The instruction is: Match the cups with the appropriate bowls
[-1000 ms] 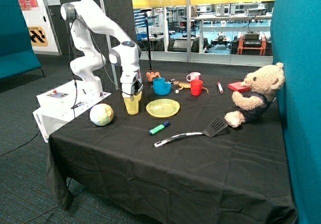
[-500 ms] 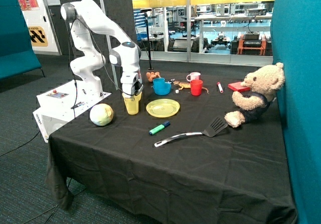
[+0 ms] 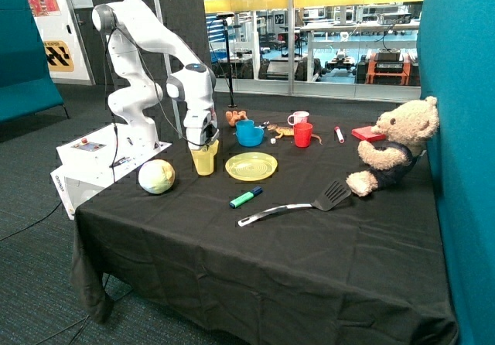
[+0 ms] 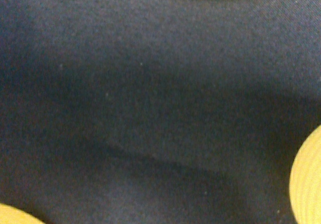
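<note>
Gripper (image 3: 203,139) hung directly over the yellow cup (image 3: 204,160), at or just inside its rim; whether the fingers were apart or clamped on the cup I could not tell. The cup stood on the desk (image 3: 309,252), between the pale ball (image 3: 157,176) at its nine o'clock and the yellow plate (image 3: 251,165) at its three o'clock. No yellow bowl could be made out with certainty. The blue bowl (image 3: 250,134) sat at the plate's twelve o'clock, seemingly with the blue cup already in it. By my judgement the yellow pairing was in hand; the next move called for closing on the cup and lifting it without tipping it.
</note>
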